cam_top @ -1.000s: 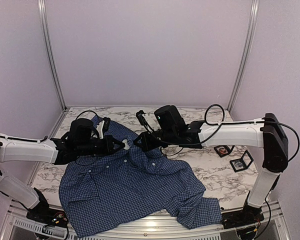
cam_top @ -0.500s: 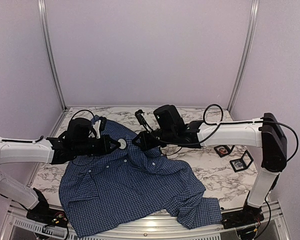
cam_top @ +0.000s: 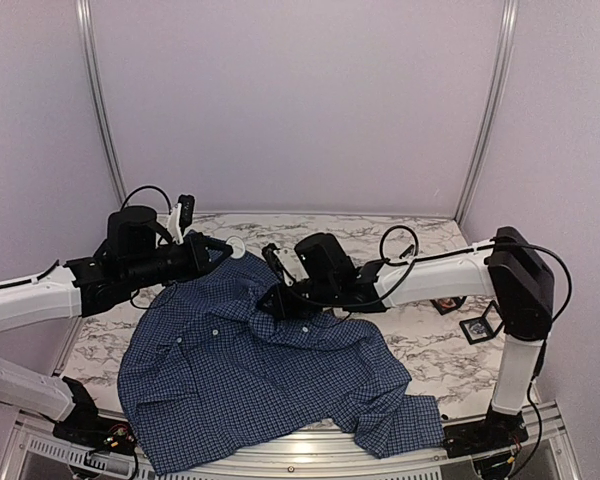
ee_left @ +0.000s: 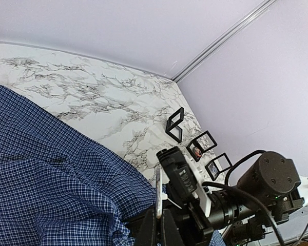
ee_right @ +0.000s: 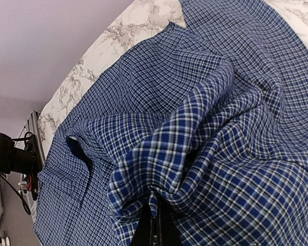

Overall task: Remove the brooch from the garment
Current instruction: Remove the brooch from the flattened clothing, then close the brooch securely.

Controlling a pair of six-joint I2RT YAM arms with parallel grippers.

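- Our left hand (cam_top: 223,248) is clenched on the brooch (cam_top: 236,246), a small pale disc pinched at its fingertips.
- The brooch hangs in the air over the far left part of the desk (cam_top: 420,345). It is just above the far edge of the garment (cam_top: 260,370) and looks clear of the cloth.
- In the left wrist view, the brooch shows edge-on as a thin pale sliver standing up from between the closed fingers.
- The garment lies spread over the left and middle of the desk. Its hem reaches the near edge, and one sleeve end points toward the near right corner.
- Our right hand (cam_top: 277,300) is clamped on a fold of the garment in its far middle part. The cloth is bunched into a raised ridge at the tips.
- Small black frames (cam_top: 483,324) lie near the right edge of the desk, apart from the garment.
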